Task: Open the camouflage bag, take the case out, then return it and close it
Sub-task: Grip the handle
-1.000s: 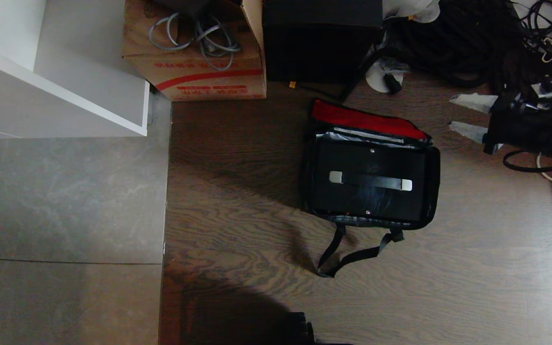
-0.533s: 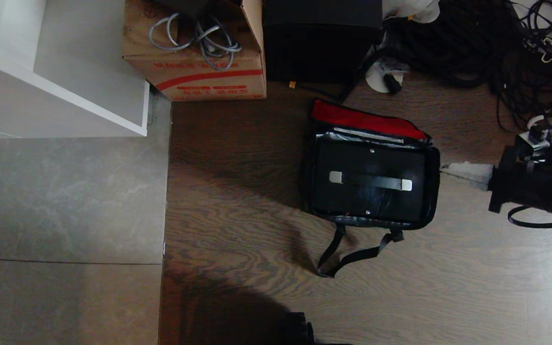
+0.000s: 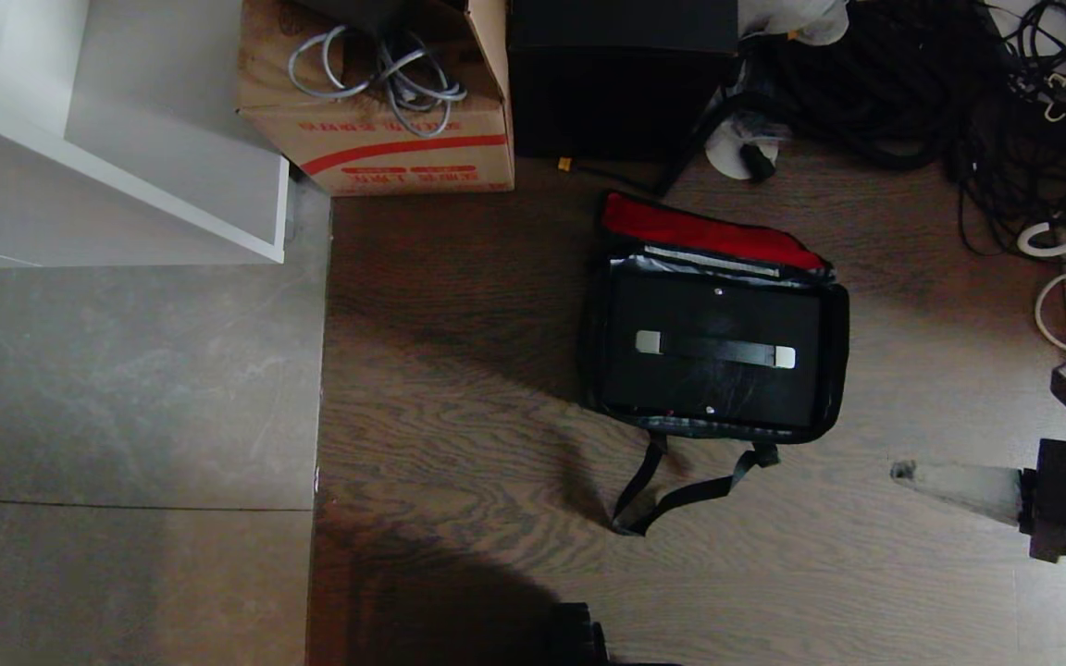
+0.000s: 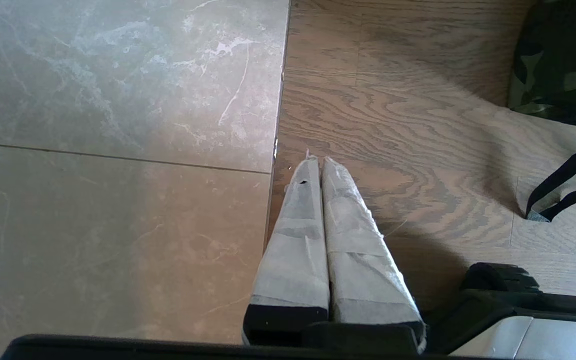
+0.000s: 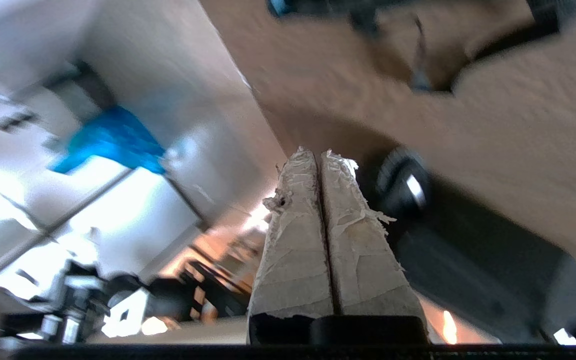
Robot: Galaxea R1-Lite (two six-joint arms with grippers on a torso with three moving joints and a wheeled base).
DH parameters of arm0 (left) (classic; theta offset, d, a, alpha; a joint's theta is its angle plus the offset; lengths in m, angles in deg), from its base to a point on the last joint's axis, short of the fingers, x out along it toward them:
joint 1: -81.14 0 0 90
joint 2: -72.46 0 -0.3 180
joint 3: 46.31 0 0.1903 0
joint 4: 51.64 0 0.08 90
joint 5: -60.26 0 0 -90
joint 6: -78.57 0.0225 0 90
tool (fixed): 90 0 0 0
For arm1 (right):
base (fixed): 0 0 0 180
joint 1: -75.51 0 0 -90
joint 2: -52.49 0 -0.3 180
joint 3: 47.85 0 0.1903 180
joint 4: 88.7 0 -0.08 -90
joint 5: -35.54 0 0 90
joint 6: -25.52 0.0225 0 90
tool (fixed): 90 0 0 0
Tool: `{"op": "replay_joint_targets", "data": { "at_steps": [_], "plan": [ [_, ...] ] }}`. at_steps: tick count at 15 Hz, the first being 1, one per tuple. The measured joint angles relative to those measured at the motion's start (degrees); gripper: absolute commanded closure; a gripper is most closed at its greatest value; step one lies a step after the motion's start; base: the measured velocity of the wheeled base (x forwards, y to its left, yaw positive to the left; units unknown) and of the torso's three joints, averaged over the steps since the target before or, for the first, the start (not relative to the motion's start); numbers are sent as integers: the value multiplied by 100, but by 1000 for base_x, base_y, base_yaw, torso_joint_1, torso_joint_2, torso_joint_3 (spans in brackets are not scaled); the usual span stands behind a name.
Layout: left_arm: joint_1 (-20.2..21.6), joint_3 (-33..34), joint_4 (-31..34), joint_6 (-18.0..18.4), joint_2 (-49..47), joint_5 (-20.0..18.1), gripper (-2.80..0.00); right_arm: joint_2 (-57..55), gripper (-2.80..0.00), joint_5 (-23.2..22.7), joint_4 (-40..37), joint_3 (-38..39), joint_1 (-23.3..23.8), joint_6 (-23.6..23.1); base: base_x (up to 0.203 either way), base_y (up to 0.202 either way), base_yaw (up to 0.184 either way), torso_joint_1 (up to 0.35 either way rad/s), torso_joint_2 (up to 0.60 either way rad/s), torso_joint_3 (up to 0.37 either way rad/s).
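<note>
A floor is seen from above, grey tile on the left and dark wood planks (image 3: 459, 398) on the right. At the far left a white shelf unit (image 3: 117, 148) stands, and beside it a cardboard box (image 3: 376, 139) holding grey cables, then a tall plain black box (image 3: 621, 79). The left pincer (image 4: 316, 162) is shown only by its own wrist camera, its taped fingers pressed together, parked over the seam between tile and wood. Near the middle the camouflage bag (image 3: 836, 370) lies on the wood, its flap thrown back so the red lining is shown. The case (image 3: 713, 379) sits inside the bag, handle upward, with the bag's black webbing strap (image 3: 672, 495) trailing toward the robot. At the right edge the right pincer (image 3: 903, 473) is seen, fingers pressed together and holding nothing, well apart from the bag and pointing toward it. The bag is judged to be already open, with the case in place. Whether the case is yet to be lifted or already returned cannot be told; the next move calls for the right pincer to be carried farther from the bag.
</note>
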Motion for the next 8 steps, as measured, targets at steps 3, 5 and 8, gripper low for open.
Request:
{"op": "replay_joint_targets", "data": {
  "at_steps": [3, 5, 8],
  "plan": [
    [0, 0, 0, 0, 0, 1, 0, 820, 0, 383, -686, 299, -5, -374, 0, 0, 0, 0, 0, 0],
    [0, 0, 0, -4, 0, -3, 0, 1323, 0, 998, -1267, 423, -26, -698, 0, 0, 0, 0, 0, 0],
    [0, 0, 0, -2, 0, -2, 0, 1828, 0, 1629, -1831, 488, -180, -1049, 0, 0, 0, 0, 0, 0]
  ]
}}
